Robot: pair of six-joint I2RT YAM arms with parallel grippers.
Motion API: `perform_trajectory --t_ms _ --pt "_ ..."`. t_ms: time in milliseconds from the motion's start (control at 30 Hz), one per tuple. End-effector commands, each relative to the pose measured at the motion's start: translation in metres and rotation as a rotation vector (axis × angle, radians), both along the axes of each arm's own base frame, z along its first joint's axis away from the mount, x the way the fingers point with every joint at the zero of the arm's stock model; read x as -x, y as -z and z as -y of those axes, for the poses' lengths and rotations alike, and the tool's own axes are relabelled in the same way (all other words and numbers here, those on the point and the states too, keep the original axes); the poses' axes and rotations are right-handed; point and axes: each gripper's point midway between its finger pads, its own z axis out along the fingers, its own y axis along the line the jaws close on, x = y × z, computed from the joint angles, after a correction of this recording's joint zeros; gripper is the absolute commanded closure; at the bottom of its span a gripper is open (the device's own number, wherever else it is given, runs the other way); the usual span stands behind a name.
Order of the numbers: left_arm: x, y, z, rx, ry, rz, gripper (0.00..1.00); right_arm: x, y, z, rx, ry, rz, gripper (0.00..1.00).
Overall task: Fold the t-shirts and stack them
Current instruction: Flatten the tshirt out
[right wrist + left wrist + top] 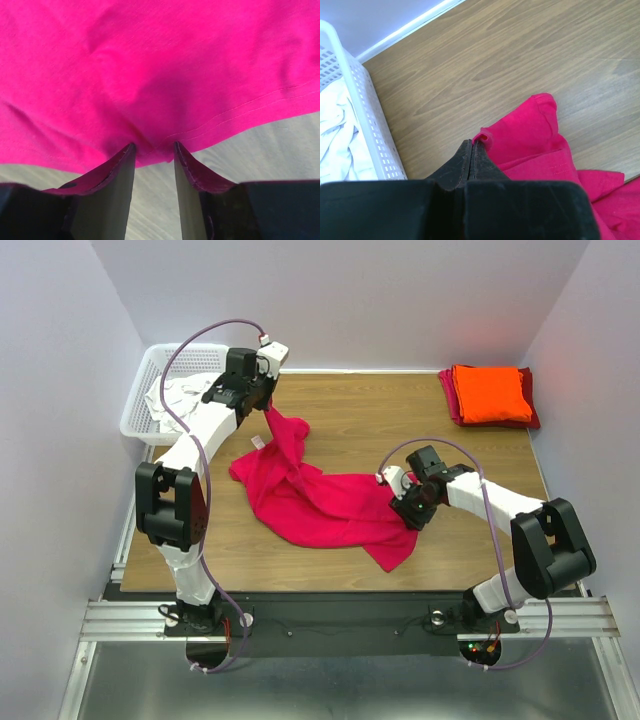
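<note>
Bare far tabletop (380, 405) between white basket (135, 425), left, and folded stack (490, 395), right

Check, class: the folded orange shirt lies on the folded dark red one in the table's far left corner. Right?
Wrong corner: the orange shirt lies on the dark red one in the far right corner, as the top external view shows.

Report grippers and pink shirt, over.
Left gripper shut on pink shirt, at its edge. Right gripper open, jaws astride the hem. Folded orange shirt far right, out of the way.
</note>
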Motion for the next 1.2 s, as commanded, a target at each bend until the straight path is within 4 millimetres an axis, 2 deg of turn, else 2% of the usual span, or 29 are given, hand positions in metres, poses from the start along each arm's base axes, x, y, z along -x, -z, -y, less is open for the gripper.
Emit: perform_trajectory --t_ms 0,267,400,667,767,900,1067,1167 --pt "-0.011 -0.024 -0.004 0.016 -0.007 0.058 1.0 -0.028 -0.01 -0.004 0.006 0.025 0.127 0.59" --pt "-0.012 -0.019 -0.006 0.013 -0.008 0.05 1.0 -0.032 -0.006 0.001 0.034 0.034 0.137 0.64" --pt "-0.013 -0.02 -0.009 0.009 -0.014 0.054 1.0 -0.032 -0.004 0.001 0.038 0.033 0.136 0.77" --pt "-0.017 -0.03 -0.026 0.02 -0.04 0.062 1.0 -0.046 -0.038 0.0 0.011 0.069 0.232 0.88" --pt "-0.018 -0.031 -0.027 0.027 -0.042 0.059 1.0 -0.046 -0.043 -0.003 -0.004 0.069 0.233 0.91" --pt "-0.019 -0.033 -0.028 0.03 -0.039 0.061 1.0 -0.046 -0.047 -0.005 -0.016 0.07 0.23 0.99" --pt "-0.018 -0.037 -0.029 0.028 -0.041 0.067 1.0 -0.053 -0.057 -0.004 -0.011 0.079 0.266 0.99" --pt "-0.018 -0.05 -0.035 0.058 -0.054 0.077 1.0 -0.06 -0.072 0.001 0.002 0.091 0.325 0.99"
